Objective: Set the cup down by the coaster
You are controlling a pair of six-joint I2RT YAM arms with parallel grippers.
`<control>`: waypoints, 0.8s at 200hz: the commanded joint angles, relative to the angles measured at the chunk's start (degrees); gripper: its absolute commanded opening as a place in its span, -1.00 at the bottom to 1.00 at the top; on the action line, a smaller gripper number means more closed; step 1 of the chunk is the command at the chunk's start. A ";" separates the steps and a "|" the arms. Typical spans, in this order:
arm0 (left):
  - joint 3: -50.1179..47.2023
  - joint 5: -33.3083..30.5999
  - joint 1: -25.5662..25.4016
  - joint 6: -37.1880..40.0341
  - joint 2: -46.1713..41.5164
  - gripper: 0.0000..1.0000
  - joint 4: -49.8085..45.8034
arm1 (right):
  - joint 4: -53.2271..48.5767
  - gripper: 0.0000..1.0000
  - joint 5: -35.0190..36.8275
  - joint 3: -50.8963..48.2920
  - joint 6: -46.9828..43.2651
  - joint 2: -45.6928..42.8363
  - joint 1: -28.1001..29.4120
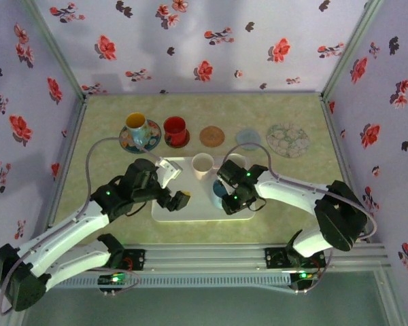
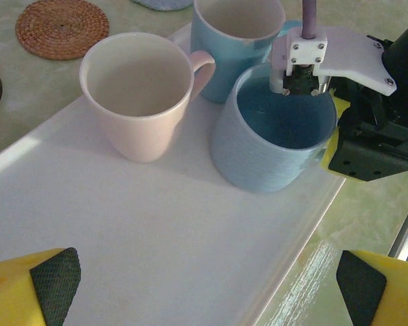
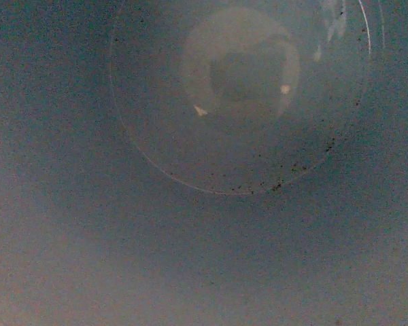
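A blue cup stands on the white tray, near its right edge. My right gripper hangs over the cup's right rim, both yellow fingers outside the wall. The right wrist view looks into the cup's blue inside. From above, the right gripper covers most of that cup. My left gripper is open over the tray's bare near part, holding nothing. A woven brown coaster, a blue-grey coaster and a floral coaster lie bare at the back.
A pink cup and a light-blue cup stand on the tray just behind the blue one. At the back left, a yellow cup and a red cup each sit on a coaster. Flowered walls close in the table.
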 commanded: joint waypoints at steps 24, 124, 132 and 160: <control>2.11 1.03 -0.34 -0.44 0.71 0.99 -0.17 | 0.49 -0.41 2.02 0.95 -0.77 0.10 0.37; 1.75 1.37 -0.34 -1.00 0.30 1.00 0.44 | 0.10 -0.63 1.05 0.94 -1.33 -2.35 0.82; 1.69 1.38 -0.35 -1.10 0.29 0.99 0.45 | -0.08 -0.65 1.05 0.94 -1.34 -2.52 0.89; 1.42 1.47 -0.34 -1.46 -0.08 1.00 0.17 | -0.97 -0.80 1.06 1.24 -1.66 -3.04 1.16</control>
